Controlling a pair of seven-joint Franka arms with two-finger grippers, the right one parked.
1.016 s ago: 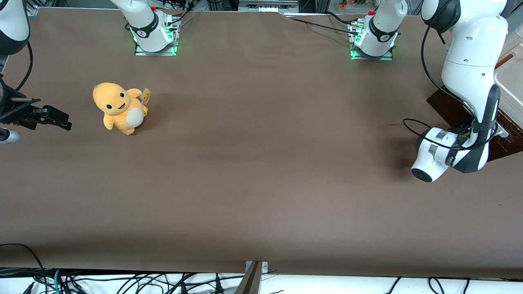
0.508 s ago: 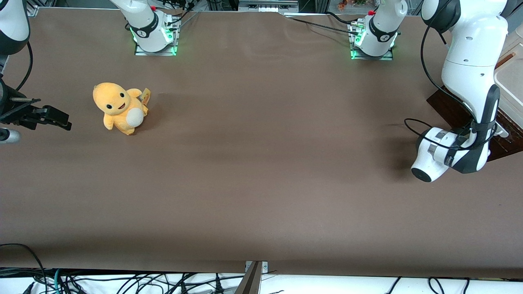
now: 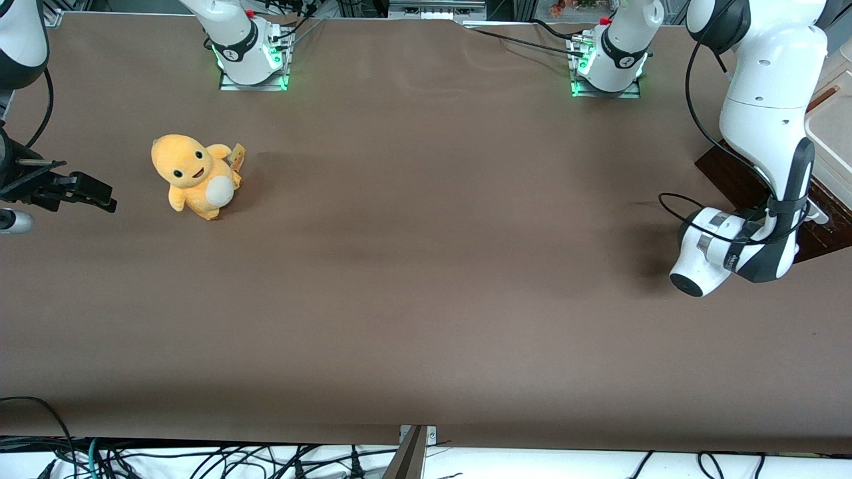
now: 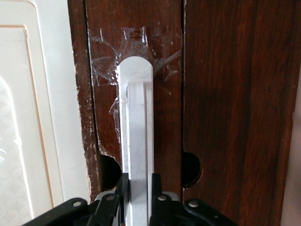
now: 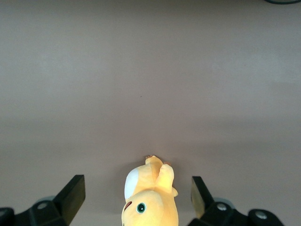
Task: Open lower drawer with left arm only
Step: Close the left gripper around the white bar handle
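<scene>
The lower drawer (image 4: 164, 141) has a dark brown wooden front with a long white bar handle (image 4: 136, 117), taped at its rounded end. My left arm's gripper (image 4: 139, 181) is shut on that handle, one black finger pressed against each side of the bar. In the front view the left arm (image 3: 765, 100) bends down at the working arm's end of the table. Its wrist (image 3: 709, 249) hides the gripper there. Beside the wrist, a dark brown part of the drawer (image 3: 729, 174) shows.
A second dark brown panel (image 4: 230, 117) and a cream panel (image 4: 28, 117) flank the drawer front. A yellow plush toy (image 3: 196, 174) sits toward the parked arm's end of the table. Two green-lit arm bases (image 3: 253, 63) (image 3: 606, 66) stand farthest from the camera.
The left arm's wrist has shifted only very slightly. The brown drawer part beside it looks to be in the same place.
</scene>
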